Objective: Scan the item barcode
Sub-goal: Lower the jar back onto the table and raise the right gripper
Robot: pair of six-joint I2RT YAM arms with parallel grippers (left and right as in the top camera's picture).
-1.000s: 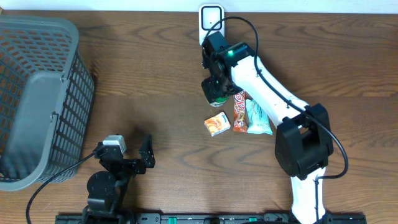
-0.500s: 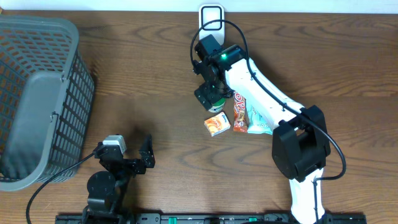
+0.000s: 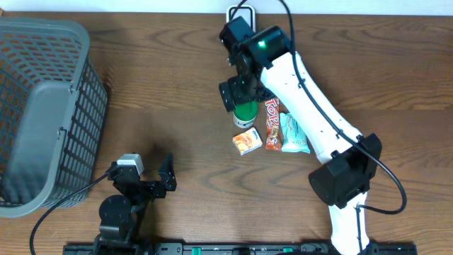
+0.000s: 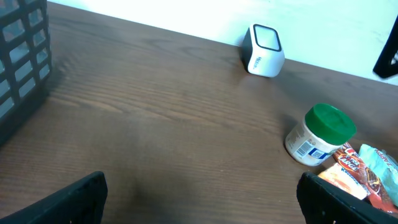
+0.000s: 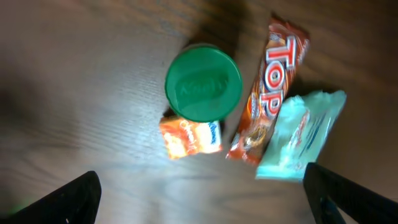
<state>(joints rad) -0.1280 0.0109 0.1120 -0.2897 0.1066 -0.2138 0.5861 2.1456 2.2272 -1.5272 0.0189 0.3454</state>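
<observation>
A small jar with a green lid (image 3: 245, 113) stands upright on the wooden table, left of a red TOP bar (image 3: 272, 125). My right gripper (image 3: 242, 95) hangs open just above and behind the jar, with nothing in it. From the right wrist, the green lid (image 5: 203, 82) lies well ahead of the open gripper (image 5: 208, 200), apart from both fingers. The white barcode scanner (image 4: 264, 50) sits at the table's far edge; overhead the scanner (image 3: 241, 11) is partly hidden by the arm. My left gripper (image 3: 157, 181) rests open near the front edge. The left wrist sees the jar (image 4: 320, 134).
An orange packet (image 3: 248, 142) and a teal packet (image 3: 294, 134) lie beside the TOP bar, the orange one right in front of the jar. A large grey basket (image 3: 42, 106) fills the left side of the table.
My right gripper has opened and let go of the jar, then drawn up and back. The jar now stands on the table. The left arm has not moved.
</observation>
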